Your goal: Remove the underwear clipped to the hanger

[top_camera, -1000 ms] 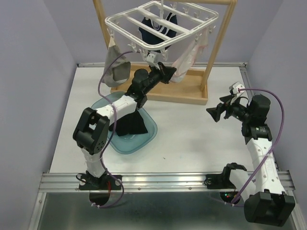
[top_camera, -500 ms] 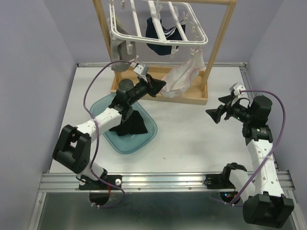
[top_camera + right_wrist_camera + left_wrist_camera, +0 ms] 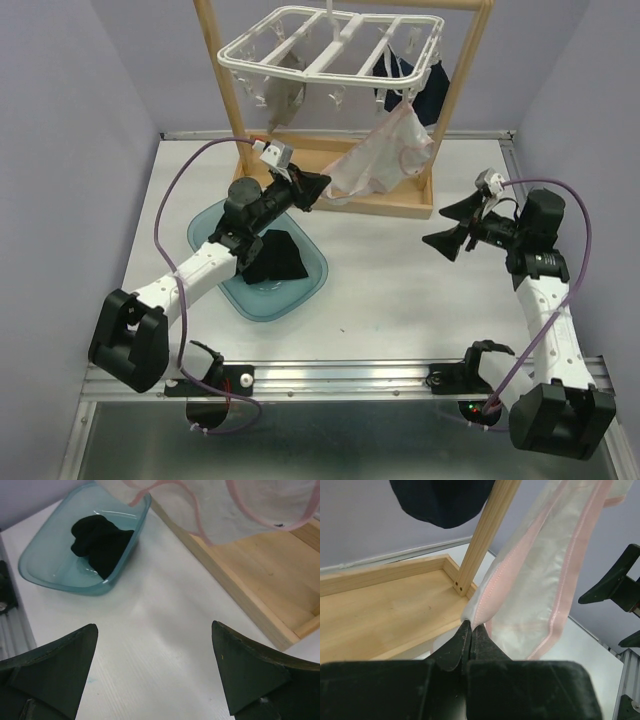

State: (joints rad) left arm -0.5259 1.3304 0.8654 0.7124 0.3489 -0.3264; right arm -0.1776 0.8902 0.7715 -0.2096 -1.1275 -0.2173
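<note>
Left gripper (image 3: 318,188) pinches shut on the lower hem of a pale garment (image 3: 380,160), a thin, near-sheer white cloth trimmed in pink. The cloth is drawn taut and slanting from the right side of the white hanger (image 3: 330,45) down to the claw. Up close, the left wrist view shows the two fingers pressed together on a folded corner of the cloth (image 3: 540,590), the pink seam running up and away from the tips (image 3: 470,626).

The hanger, a rectangular rack of parallel bars with small clips dangling beneath, hangs tilted from the wooden stand (image 3: 462,75). A grey garment (image 3: 283,92) hangs under its left half and a navy garment (image 3: 427,90) off its far right corner, by the stand's right post.

A black garment (image 3: 272,258) lies crumpled in a teal basin (image 3: 305,283) on the table (image 3: 400,290), below the left arm.

Right gripper (image 3: 450,226) hovers over the table to the right, well apart from the cloth, its fingers (image 3: 50,665) spread wide and holding nothing. It faces the basin (image 3: 50,575) and the pale garment's hem (image 3: 250,510) above the stand's base (image 3: 265,575)
</note>
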